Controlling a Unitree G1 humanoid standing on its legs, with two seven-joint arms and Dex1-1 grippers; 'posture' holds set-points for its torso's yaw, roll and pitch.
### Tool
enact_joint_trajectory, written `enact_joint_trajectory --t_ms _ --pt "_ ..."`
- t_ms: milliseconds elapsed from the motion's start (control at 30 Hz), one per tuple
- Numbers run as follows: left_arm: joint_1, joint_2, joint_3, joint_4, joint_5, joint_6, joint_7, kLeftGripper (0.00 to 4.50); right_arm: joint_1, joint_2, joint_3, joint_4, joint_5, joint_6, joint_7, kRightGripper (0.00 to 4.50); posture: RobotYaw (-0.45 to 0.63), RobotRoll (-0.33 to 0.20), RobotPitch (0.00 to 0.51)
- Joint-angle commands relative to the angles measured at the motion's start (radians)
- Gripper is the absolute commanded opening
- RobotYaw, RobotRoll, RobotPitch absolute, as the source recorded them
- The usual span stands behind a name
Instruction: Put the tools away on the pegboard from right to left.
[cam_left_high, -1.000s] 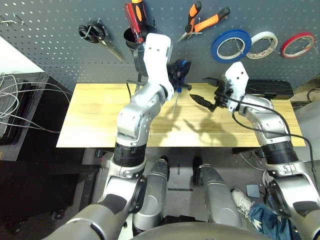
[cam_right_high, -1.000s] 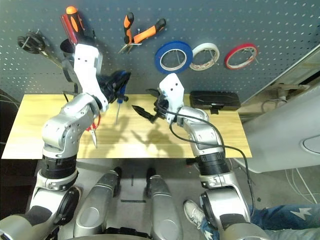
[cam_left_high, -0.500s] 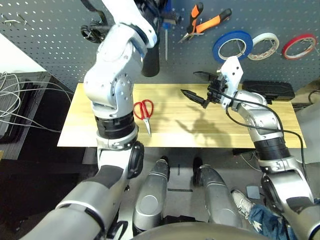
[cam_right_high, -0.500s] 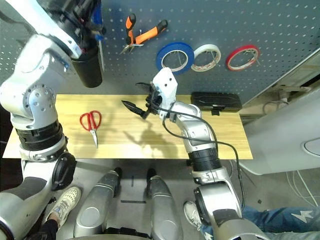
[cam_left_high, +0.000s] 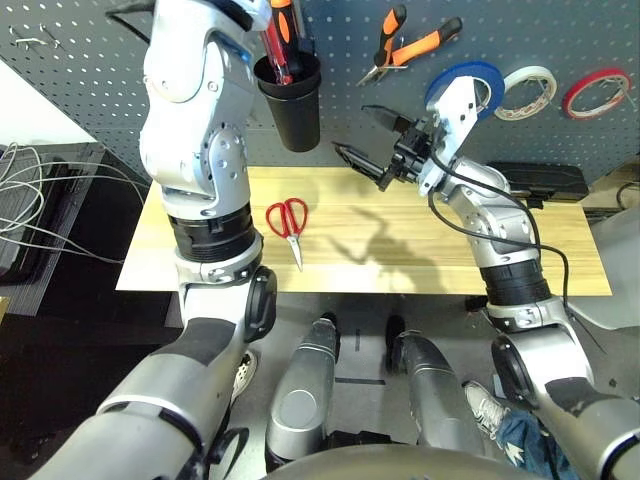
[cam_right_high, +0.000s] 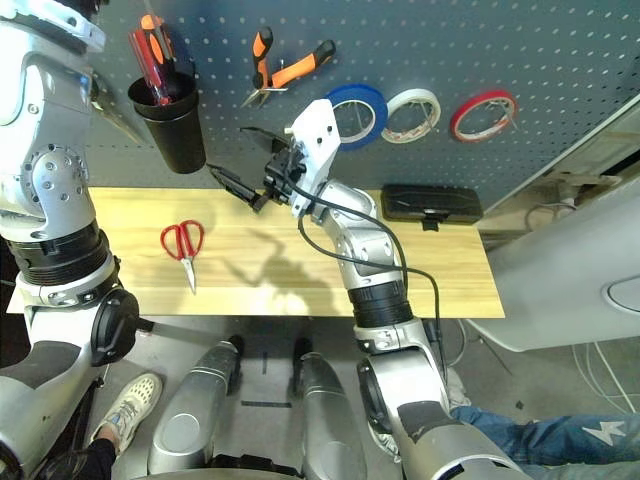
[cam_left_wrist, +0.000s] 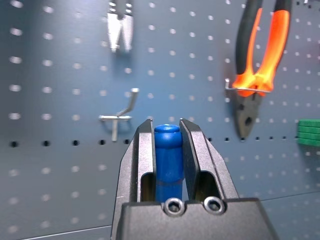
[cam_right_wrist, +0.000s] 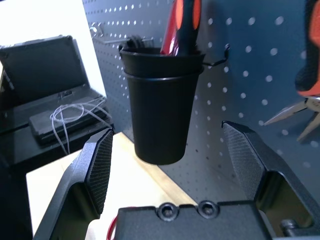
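The small blue-handled screwdriver is clamped in the left pincer, its long axis running across the fingers. The rounded butt of its smooth blue handle points up and stands just clear of the fingertips; its shaft is hidden.

The right pincer is spread wide and empty. It hangs over the surface, in front of the pegboard and near the black cup.

One pair of red-handled scissors lies flat on the surface below the black cup, blades pointing toward the near edge and red loops toward the pegboard.

Hung on the pegboard, right of the black cup:
- one pair of orange-and-black-handled pliers, long axis slanted, handles up and to the right, jaws down and to the left;
- one blue tape ring;
- one white tape ring;
- one red tape ring.

The black cup hangs on the pegboard and holds red and orange-handled tools, handles upward.
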Motion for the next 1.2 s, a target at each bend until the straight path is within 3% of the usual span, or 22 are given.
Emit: enact_joint_trajectory --t_ms 33,333,667,800,1033,1200 --pt "0.047 -0.003 -0.008 0.012 0.018 -0.033 0.014 0.64 -0.024 0.014 -0.011 0.012 0.013 -0.014 -0.021 4.5 0.21 0.0 0.27" --pt "0.056 -0.011 -0.014 0.117 0.022 -0.089 0.02 0.64 -0.065 0.024 -0.02 0.014 0.014 -0.006 -0.054 4.5 0.2 0.0 0.267" --pt "0.153 -0.003 -0.047 0.227 0.061 -0.136 0.0 0.64 -0.068 0.027 -0.015 0.009 0.012 -0.002 -0.054 4.5 0.19 0.0 0.267" --pt "0.155 0.001 -0.072 0.176 0.035 -0.192 -0.066 1.97 -0.06 0.016 -0.017 -0.001 0.012 0.006 -0.052 4.5 0.2 0.0 0.269" --pt "0.197 0.1 -0.239 0.04 0.026 -0.287 -0.367 4.35 0.04 -0.072 -0.02 -0.009 -0.013 0.01 -0.033 4.5 0.19 0.0 0.275" --pt "0.289 0.121 -0.39 -0.062 0.033 -0.231 -0.488 4.48 0.147 -0.165 -0.03 0.004 -0.035 0.027 -0.025 4.5 0.18 0.0 0.28"
